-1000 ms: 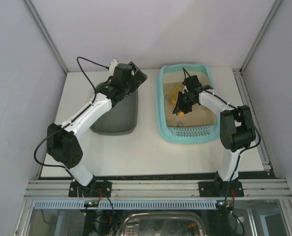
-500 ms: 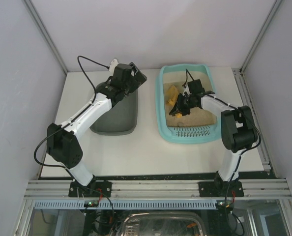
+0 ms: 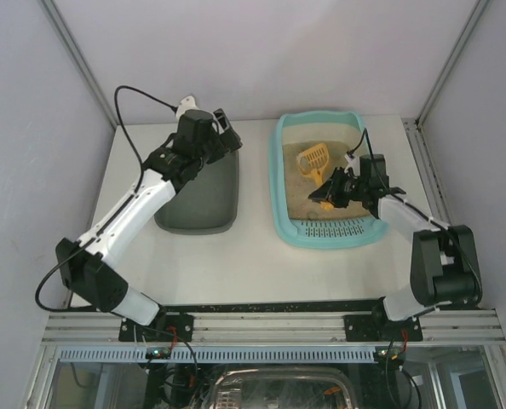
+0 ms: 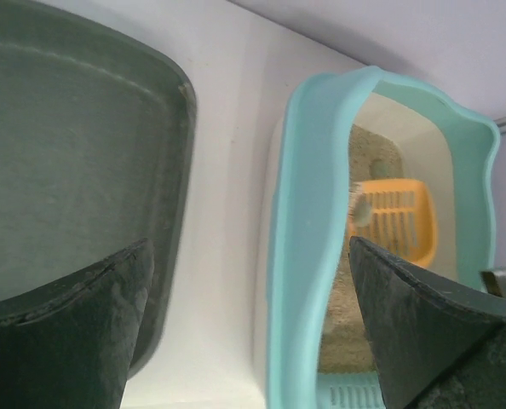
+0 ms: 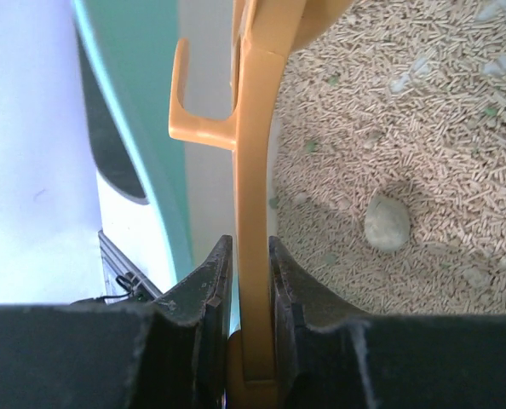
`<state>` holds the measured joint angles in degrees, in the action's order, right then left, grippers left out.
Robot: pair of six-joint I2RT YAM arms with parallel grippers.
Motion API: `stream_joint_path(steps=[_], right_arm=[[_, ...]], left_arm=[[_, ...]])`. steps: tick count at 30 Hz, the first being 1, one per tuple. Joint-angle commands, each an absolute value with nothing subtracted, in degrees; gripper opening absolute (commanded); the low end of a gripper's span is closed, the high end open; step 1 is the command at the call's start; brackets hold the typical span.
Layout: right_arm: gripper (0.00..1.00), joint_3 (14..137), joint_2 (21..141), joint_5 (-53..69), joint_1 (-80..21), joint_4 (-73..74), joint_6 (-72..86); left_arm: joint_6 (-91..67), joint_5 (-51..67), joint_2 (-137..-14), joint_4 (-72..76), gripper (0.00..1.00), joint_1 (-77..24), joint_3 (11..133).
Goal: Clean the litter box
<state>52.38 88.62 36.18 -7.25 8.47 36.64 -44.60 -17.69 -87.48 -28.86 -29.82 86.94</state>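
Top external view gives me the white table (image 3: 253, 256) filling the middle of the frame. On it, right of centre, sits the light-teal litter box (image 3: 278, 204), with its perforated strip (image 3: 334, 230) at the lower end and beige litter inside. Left of centre, apart from it, lies the dark grey-green tub (image 3: 198, 213).

My left gripper (image 3: 229, 136) hangs over the tub's upper right corner, fingers spread wide with nothing between them. Its wrist camera looks past them at the tub on the left, bare table, then the box rim.

My right gripper (image 3: 330, 194) is inside the litter box, toward its lower right, clamped tight on the handle of the yellow litter scoop (image 3: 314, 159), whose slotted head points to the upper middle of the box. On the right wrist camera both pads pinch the handle. A small grey clump (image 5: 387, 223) rests on the pellets right of the handle, apart from it.
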Motion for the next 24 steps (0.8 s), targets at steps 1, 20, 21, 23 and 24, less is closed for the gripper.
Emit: stream_joint_path(steps=[1, 20, 21, 23, 24], right_arm=[[0.00, 45.45, 81.33, 40.88, -5.09, -4.96, 41.15], [0.00, 23.57, 76.53, 49.37, 0.88, -53.18, 66.57], [0.00, 24.38, 76.51, 49.23, 0.48, -51.09, 65.55], [0.00, 26.28, 77.22, 50.72, -0.65, -49.04, 64.20], [0.00, 26.05, 77.13, 50.91, 0.10, -49.60, 64.91]], left_arm=[[-34.58, -24.69, -80.38, -34.10, 1.00, -29.52, 86.92], [-26.01, -30.89, -72.95, -30.27, 1.00, -29.52, 73.47], [-25.97, -30.81, -73.14, -30.44, 1.00, -29.53, 73.62], [-25.94, -30.87, -73.50, -30.71, 1.00, -29.48, 73.76], [-25.92, -30.89, -73.62, -30.90, 1.00, -29.45, 73.94]])
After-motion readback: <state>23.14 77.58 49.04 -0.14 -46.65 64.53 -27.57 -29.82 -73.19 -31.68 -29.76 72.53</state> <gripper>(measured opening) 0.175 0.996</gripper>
